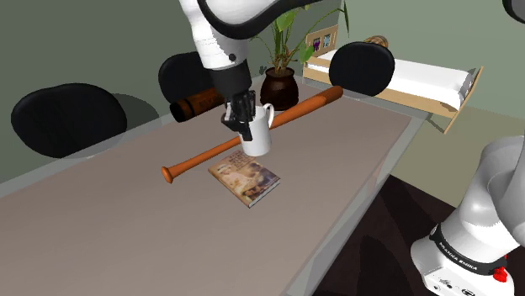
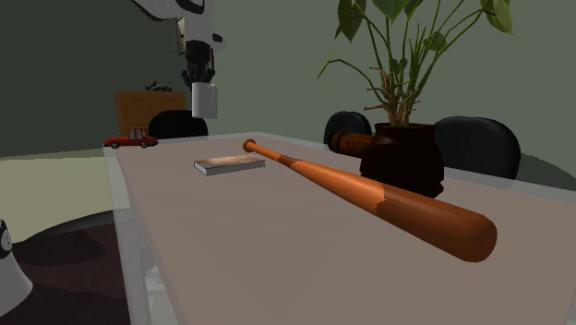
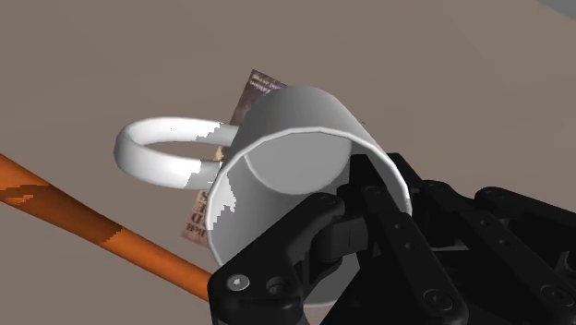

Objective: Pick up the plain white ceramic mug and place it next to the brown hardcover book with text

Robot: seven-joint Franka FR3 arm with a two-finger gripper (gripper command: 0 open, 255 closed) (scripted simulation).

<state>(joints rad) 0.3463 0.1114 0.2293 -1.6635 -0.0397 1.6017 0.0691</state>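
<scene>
A plain white mug (image 1: 257,134) hangs in the air above the table, clasped at its rim by my black gripper (image 1: 242,113), which is shut on it. In the second exterior view the mug (image 2: 205,100) hangs well above the tabletop under the gripper (image 2: 198,72). The wrist view shows the mug (image 3: 305,129) tilted, handle out to the side, with one finger (image 3: 369,198) inside the rim. The brown book (image 1: 244,177) lies flat just below the mug, its picture cover up; the book (image 2: 229,164) also lies flat on the table in the second exterior view, and a corner of the book (image 3: 258,88) peeks past the mug.
An orange-brown baseball bat (image 1: 252,134) lies diagonally across the table (image 1: 126,227) behind the book. A dark potted plant (image 1: 279,84) stands at the far edge. Black chairs (image 1: 67,118) ring the table. A red toy car (image 2: 131,139) sits at the table's end.
</scene>
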